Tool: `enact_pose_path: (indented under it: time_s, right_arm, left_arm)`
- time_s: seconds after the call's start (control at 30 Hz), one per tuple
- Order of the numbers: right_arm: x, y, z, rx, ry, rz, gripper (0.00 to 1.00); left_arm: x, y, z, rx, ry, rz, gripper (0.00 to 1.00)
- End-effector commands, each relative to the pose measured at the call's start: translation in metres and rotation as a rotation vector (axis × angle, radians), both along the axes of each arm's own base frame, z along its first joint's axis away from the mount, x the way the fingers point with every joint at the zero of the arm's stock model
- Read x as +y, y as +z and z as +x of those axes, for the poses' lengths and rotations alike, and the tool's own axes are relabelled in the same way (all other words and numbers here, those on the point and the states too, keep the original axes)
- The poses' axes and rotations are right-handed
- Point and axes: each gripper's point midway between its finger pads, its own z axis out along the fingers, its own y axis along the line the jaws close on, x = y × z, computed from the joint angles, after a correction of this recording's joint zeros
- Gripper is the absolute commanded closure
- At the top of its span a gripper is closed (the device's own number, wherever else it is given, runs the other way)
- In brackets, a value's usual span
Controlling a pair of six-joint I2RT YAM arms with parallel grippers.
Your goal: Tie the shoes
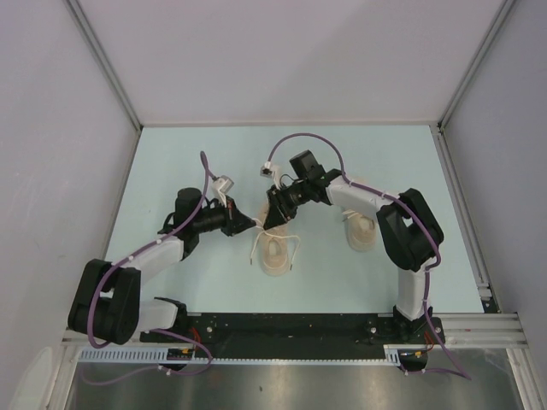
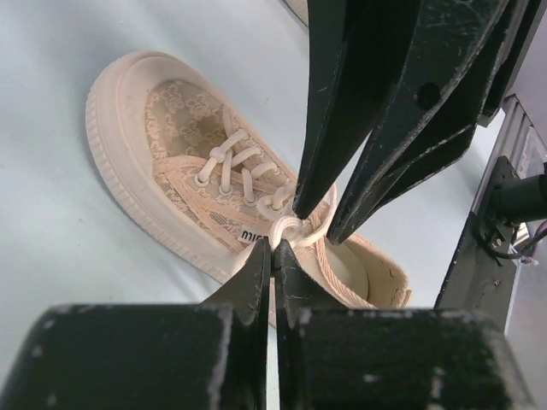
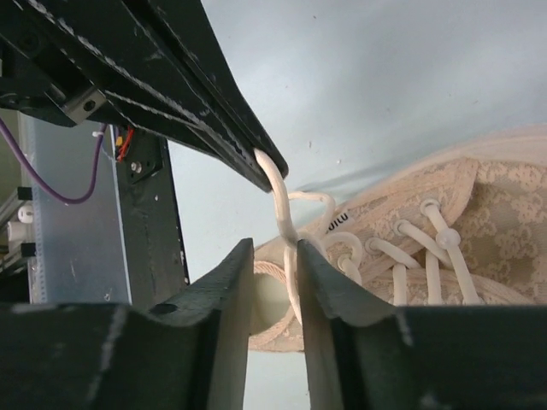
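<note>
Two beige sneakers lie on the pale table. The near shoe [image 1: 275, 254] is under both grippers; it also shows in the left wrist view [image 2: 171, 128] and the right wrist view [image 3: 487, 201]. The second shoe [image 1: 361, 231] lies to its right, partly under the right arm. My left gripper [image 1: 255, 224] [image 2: 275, 246] is shut on the off-white lace [image 3: 278, 201] just above the shoe's tongue. My right gripper [image 1: 270, 220] [image 3: 273, 249] faces it tip to tip. Its jaws stand apart with a lace strand running between them, against the right finger [image 3: 309, 260].
A black rail [image 1: 291, 329] with cables runs along the table's near edge. Grey walls enclose the table at the back and both sides. Loose lace ends [image 1: 295, 248] lie beside the near shoe.
</note>
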Motion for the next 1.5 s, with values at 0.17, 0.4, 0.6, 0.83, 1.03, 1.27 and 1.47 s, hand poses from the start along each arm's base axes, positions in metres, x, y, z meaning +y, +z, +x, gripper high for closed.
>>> enact_pose_path:
  time_s: [0.17, 0.4, 0.6, 0.83, 1.03, 1.27, 1.47]
  right_arm:
    - [-0.04, 0.018, 0.012, -0.138, -0.022, -0.072, 0.65]
    - [-0.07, -0.011, 0.002, -0.183, -0.003, -0.176, 0.57]
    - [-0.073, -0.026, -0.007, -0.223, 0.034, -0.183, 0.57]
    - [-0.062, -0.035, -0.008, -0.266, 0.051, -0.182, 0.6]
    - [-0.056, -0.035, -0.005, -0.307, 0.055, -0.18, 0.66]
    - [-0.056, -0.024, -0.003, -0.303, 0.024, -0.172, 1.0]
    - [-0.056, -0.006, 0.01, -0.148, -0.167, -0.128, 1.0]
  left_arm:
    - [0.002, 0.003, 0.013, -0.028, 0.034, -0.011, 1.0]
    - [0.002, 0.001, 0.014, -0.019, 0.03, -0.008, 1.0]
    - [0.004, -0.004, 0.015, -0.001, 0.039, 0.002, 1.0]
    - [0.005, -0.006, 0.017, 0.006, 0.045, 0.016, 1.0]
    - [0.007, -0.008, 0.017, 0.009, 0.047, 0.019, 1.0]
    - [0.011, -0.012, 0.017, 0.034, 0.066, 0.021, 1.0]
    - [0.014, -0.019, 0.014, 0.098, 0.095, 0.012, 1.0]
